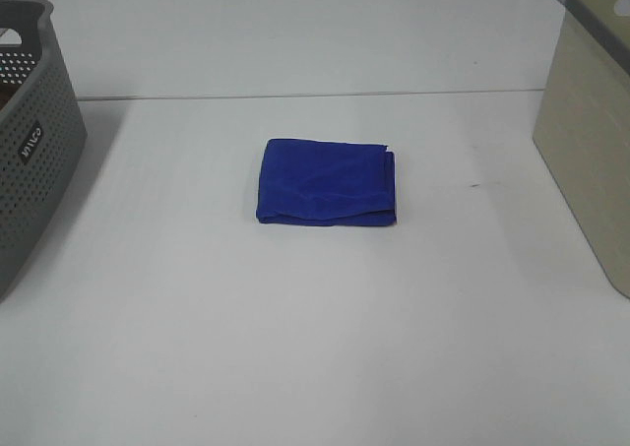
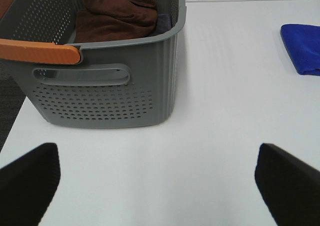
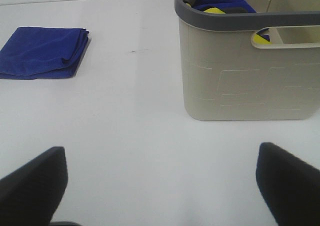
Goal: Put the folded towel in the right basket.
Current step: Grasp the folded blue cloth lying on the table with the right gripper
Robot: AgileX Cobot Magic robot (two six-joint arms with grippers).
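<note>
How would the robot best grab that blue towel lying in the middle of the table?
Probably from straight above with the right gripper, which is open and nearer the beige basket. The folded blue towel lies flat, offering no handle, so pinch its right edge, where the stacked layers show, catching them all together.

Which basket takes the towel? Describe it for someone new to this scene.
On the white table, look past the folded blue towel to the right edge of the high view. The beige basket there has solid walls and a dark grey rim, unlike the grey perforated basket opposite.
</note>
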